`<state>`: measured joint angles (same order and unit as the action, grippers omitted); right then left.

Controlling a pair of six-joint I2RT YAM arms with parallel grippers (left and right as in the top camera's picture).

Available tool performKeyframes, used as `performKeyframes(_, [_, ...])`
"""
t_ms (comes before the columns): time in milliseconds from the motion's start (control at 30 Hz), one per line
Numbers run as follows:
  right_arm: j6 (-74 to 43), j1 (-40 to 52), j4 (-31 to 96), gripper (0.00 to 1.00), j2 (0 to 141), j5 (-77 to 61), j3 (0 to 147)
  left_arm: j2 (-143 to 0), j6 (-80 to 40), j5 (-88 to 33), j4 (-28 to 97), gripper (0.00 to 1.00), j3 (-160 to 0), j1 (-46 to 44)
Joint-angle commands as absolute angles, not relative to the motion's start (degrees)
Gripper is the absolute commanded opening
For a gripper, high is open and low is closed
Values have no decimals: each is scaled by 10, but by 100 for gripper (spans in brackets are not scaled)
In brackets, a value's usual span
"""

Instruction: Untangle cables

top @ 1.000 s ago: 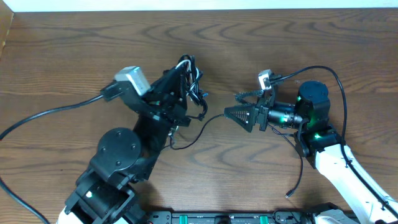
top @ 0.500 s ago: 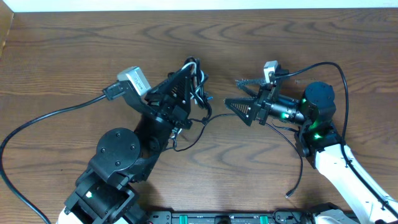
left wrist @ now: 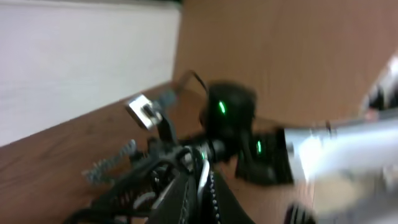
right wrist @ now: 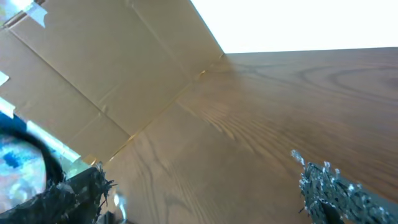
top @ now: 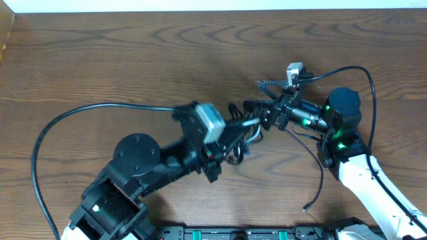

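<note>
The cables (top: 241, 141) are a bunch of thin black cords with one white one, hanging at the table's middle. My left gripper (top: 251, 123) is shut on the bunch; in the left wrist view the jaws (left wrist: 203, 182) pinch the white cord, with black loops (left wrist: 140, 186) to their left. One thin black cord (top: 321, 175) trails from the bunch to a plug end near the front edge. My right gripper (top: 257, 97) stands open just right of and behind the bunch. Mostly bare wood shows between its fingers (right wrist: 205, 199).
The left arm's thick black cable (top: 63, 123) arcs over the left half of the table. A cardboard box (top: 5, 33) stands at the far left corner, and its wall (right wrist: 93, 74) fills the right wrist view's left. Bare wood table (top: 133, 53) lies behind both arms.
My left arm has swung to the right, carrying the cable bunch toward the right gripper. The right gripper has shifted slightly back and stays open.
</note>
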<state>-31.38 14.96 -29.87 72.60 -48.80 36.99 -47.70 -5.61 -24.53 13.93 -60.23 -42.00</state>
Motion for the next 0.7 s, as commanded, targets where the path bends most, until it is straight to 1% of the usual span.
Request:
performKeyframes(0, [-307,136,-295,99,726,-486,378,-475,84,-302,150,7,-602,-418])
performKeyframes(67, [-306,128,-286,99,726,-486,378,-475,142,-293,157,8,-602,-418])
performKeyframes(267, [-306,107,-274,99,726,-521,378,-475,286,-198,221,7,-602,-418])
performKeyframes(433, [-306,88,-275,99,726,-547,378,-479,462,-196,261,7,-602,-418])
performKeyframes(567, [-306,87,-275,99,726,-551,378,-487,543,-197,260,7,-602,-418])
performKeyframes(667, [-306,87,-276,99,726,-563,378,-495,581,-201,259,7,-602,-418])
